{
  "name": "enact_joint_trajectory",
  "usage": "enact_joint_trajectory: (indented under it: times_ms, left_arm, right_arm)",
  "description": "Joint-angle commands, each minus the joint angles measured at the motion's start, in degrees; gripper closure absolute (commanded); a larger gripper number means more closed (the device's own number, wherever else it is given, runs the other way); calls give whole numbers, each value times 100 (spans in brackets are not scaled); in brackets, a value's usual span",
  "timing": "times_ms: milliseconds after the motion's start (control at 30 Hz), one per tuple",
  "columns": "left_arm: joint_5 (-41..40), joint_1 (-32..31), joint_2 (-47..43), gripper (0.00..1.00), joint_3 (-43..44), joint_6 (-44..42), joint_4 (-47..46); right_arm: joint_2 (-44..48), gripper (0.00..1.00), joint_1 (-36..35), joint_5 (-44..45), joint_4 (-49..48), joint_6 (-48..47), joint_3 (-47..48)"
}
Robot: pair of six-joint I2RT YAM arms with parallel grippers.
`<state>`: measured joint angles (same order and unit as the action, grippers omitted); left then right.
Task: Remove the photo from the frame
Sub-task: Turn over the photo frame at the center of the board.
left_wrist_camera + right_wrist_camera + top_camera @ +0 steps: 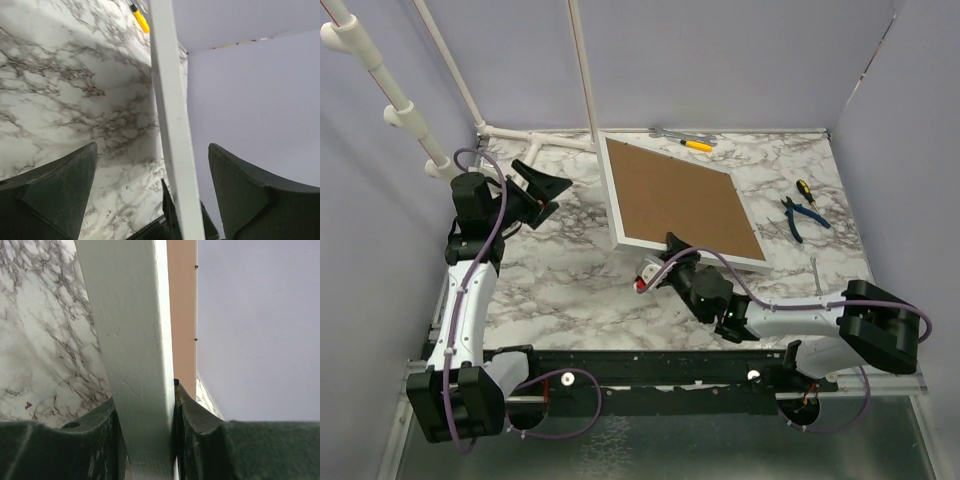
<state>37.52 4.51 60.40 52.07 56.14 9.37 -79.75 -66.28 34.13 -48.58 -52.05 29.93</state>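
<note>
The frame (680, 200) stands tilted on the marble table (560, 270), its brown fibreboard back (685, 195) turned up toward the top camera. My right gripper (665, 250) is shut on the frame's near white edge (135, 340); both pads press that edge, with the brown back (182, 315) just behind. My left gripper (558, 194) hovers open to the left of the frame. In the left wrist view its fingers (60, 190) stand wide apart, the frame's white edge (170, 115) running between them without touching. The photo is hidden.
Blue pliers (805, 215) and a yellow-and-black screwdriver (803, 190) lie right of the frame. A yellow-handled tool (695, 143) lies at the back wall. A thin metal pin (814, 272) lies near the right arm. White pipes (405, 115) rise at back left.
</note>
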Motion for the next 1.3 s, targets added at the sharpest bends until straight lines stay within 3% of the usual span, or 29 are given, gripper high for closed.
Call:
enact_joint_trajectory:
  times_ms: [0, 367, 667, 1033, 1267]
  left_arm:
    - [-334, 297, -294, 9, -227, -331, 300]
    - [-602, 300, -679, 9, -880, -516, 200]
    - [-737, 304, -737, 10, -1116, -687, 111]
    - [-809, 218, -1051, 11, -2634, 155, -2195]
    - [-1334, -417, -1021, 11, -2954, 127, -3094]
  right_arm:
    - [560, 99, 151, -178, 239, 1276, 313]
    - [1312, 99, 257, -818, 1794, 1665, 1252]
    - [1440, 99, 256, -1523, 2078, 2198, 1541]
    - [1595, 99, 258, -1423, 2968, 2757, 2257]
    - [1816, 99, 271, -1962, 2632, 3377, 2022]
